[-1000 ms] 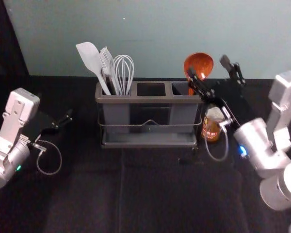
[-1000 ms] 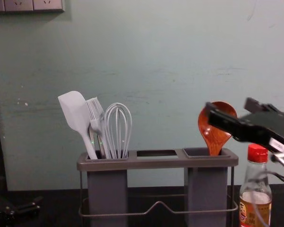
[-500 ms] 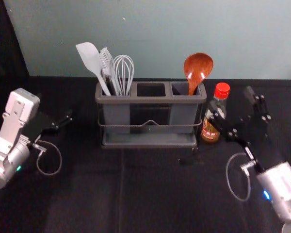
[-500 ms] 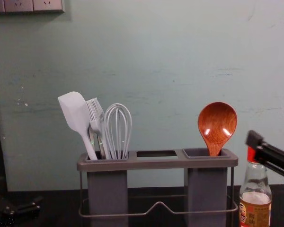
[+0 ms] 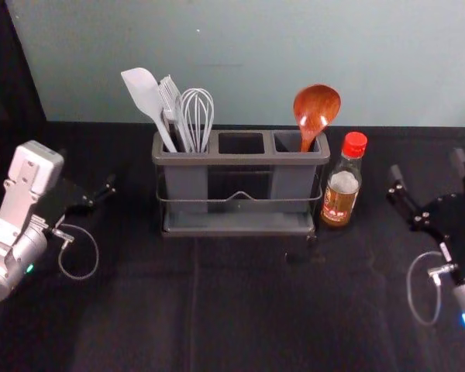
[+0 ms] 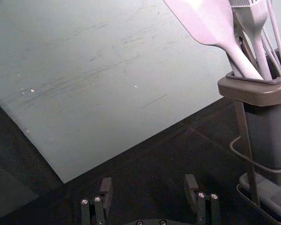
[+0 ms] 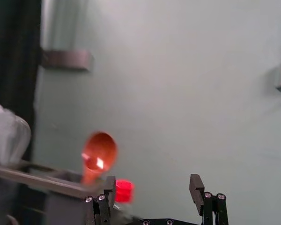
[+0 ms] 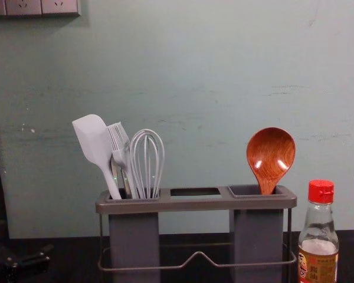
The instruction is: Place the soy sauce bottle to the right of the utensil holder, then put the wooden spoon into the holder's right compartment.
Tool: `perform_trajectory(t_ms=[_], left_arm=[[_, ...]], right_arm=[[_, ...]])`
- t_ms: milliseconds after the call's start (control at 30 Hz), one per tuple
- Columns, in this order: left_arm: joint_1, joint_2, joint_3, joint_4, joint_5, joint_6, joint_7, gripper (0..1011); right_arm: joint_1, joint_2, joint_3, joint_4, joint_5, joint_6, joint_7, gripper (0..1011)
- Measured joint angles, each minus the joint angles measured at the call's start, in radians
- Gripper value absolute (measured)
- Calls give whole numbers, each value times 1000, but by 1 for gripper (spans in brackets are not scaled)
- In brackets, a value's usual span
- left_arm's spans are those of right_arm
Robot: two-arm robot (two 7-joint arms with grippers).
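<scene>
Spoon (image 5: 317,105): stood in holder's (image 5: 240,160) right compartment (image 5: 291,184)
Right gripper (image 5: 427,167): we held it spread, right of bottle (image 5: 340,201)
Left gripper (image 5: 88,170): spread, left of holder

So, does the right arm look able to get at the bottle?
Probably yes: the right gripper hangs open, right of the bottle, with nothing visible between them. The holder stands close on the other side, so room for a finger there may be tight.
</scene>
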Motion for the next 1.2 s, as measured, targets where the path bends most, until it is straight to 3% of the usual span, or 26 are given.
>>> perform_trajectory(t_ms=[133, 233, 467, 700, 967, 1200], left_arm=[[0, 0, 0, 0, 0, 0, 0, 1005], [0, 0, 0, 0, 0, 0, 0, 1005], [0, 0, 0, 0, 0, 0, 0, 1005], [0, 0, 0, 0, 0, 0, 0, 1005], [0, 0, 0, 0, 0, 0, 0, 1005], [0, 0, 0, 0, 0, 0, 0, 1005]], right_arm=[[10, -10, 32, -8, -62, 101, -47, 1002], [23, -16, 46, -22, -117, 219, -84, 1002], [52, -16, 45, -25, -196, 401, -125, 1003], [93, -7, 37, 29, -235, 432, -141, 1002], [207, 29, -6, 196, -277, 351, -124, 1002], [278, 40, -35, 282, -281, 360, -98, 1002]])
